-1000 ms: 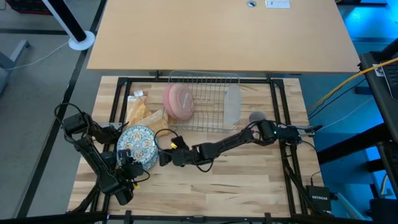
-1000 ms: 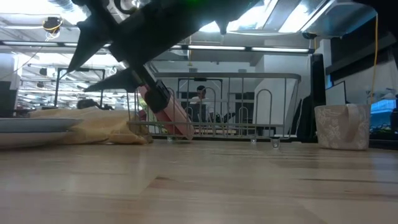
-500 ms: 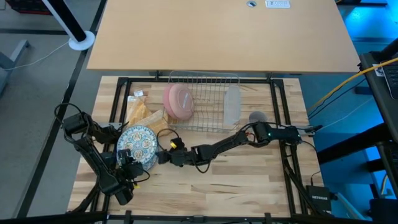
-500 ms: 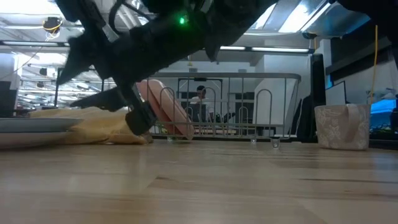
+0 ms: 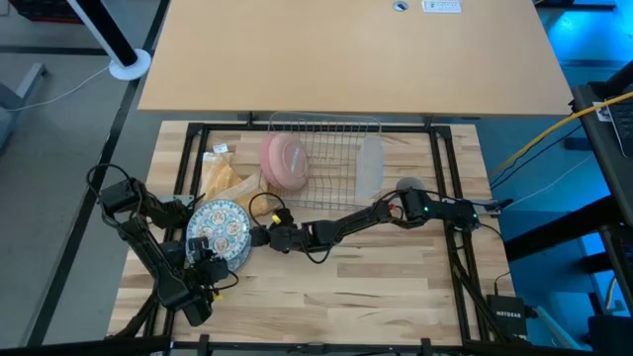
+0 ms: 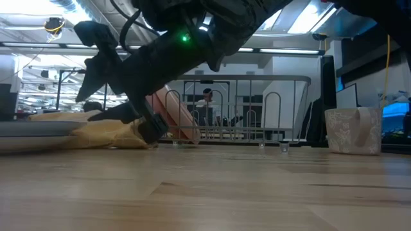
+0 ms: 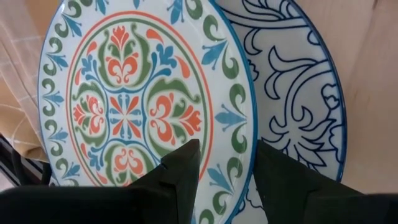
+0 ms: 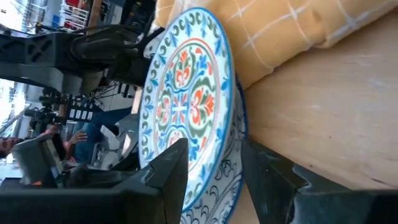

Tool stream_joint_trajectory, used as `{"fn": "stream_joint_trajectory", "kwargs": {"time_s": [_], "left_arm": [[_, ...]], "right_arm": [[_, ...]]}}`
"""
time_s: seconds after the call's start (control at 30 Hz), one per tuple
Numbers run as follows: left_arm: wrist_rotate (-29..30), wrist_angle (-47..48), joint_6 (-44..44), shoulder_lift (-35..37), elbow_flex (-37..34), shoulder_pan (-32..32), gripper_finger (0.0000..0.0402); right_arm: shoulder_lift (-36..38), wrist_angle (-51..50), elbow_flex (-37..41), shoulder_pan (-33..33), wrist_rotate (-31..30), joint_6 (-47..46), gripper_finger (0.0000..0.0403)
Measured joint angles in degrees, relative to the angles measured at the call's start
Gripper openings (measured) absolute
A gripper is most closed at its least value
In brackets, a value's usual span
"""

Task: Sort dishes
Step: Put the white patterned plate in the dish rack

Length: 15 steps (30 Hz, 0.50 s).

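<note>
Left claw (image 5: 203, 252): you have it parked at the near rim of the patterned plate (image 5: 220, 229), fingers (image 7: 180, 171) parted with the rim's edge showing in the gap between them; they are not pinched on it, so nothing is held.
Patterned plate: it lies flat on the table (image 5: 376, 287) just ahead of your left claw and right in front of your right claw, stacked on a second blue-lined plate (image 7: 292, 124) whose edge sticks out beneath. That overhang is probably why both claws come in at the rim.
Yellow cloth (image 5: 226, 183): it sits beyond the plates from your left claw, bunched against their far edge, so a far-side approach looks blocked.
Right claw (image 5: 262, 237): you have it reaching low across the table to the plate's other rim, fingers (image 8: 168, 168) partly open and empty, the rim lined up with the gap.
Pink bowls (image 5: 284, 161): they stand on edge in the wire rack (image 5: 326, 158), well beyond your right claw, apparently already sorted.
Grey mug (image 5: 407, 185): it stands on the table beside the rack, far back along your right arm, not yet handled.
</note>
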<state>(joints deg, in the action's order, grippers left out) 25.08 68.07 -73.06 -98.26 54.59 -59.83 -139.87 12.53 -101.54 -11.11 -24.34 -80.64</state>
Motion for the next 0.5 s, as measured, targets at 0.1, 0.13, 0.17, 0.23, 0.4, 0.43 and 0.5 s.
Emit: {"fn": "stream_joint_trajectory", "kwargs": {"time_s": [0.1,0.13,0.17,0.23,0.4,0.43,0.5], "left_arm": [[0.5,0.0,0.0,0.0,0.0,0.0,0.0136],[0.7,0.0,0.0,0.0,0.0,0.0,0.0136],[1.0,0.0,0.0,0.0,0.0,0.0,0.0136],[1.9,0.0,0.0,0.0,0.0,0.0,0.0136],[4.0,0.4,0.0,0.0,0.0,0.0,0.0136],[4.4,0.4,0.0,0.0,0.0,0.0,0.0136],[5.0,0.4,0.0,0.0,0.0,0.1,0.0136]], "right_arm": [[0.0,-0.9,0.0,0.4,0.2,-0.5,0.0153],[0.0,-1.0,0.0,0.6,0.3,-0.5,0.0153],[0.0,-1.1,0.0,0.7,0.4,-0.6,0.0153],[0.0,-1.1,0.0,0.7,0.3,-1.7,0.0153],[0.0,-0.7,0.0,0.7,0.0,-2.1,0.0153],[-0.4,-0.3,0.0,0.7,0.0,-2.1,0.0153],[-1.8,0.5,-1.5,0.7,0.6,-2.5,0.0153]]}}
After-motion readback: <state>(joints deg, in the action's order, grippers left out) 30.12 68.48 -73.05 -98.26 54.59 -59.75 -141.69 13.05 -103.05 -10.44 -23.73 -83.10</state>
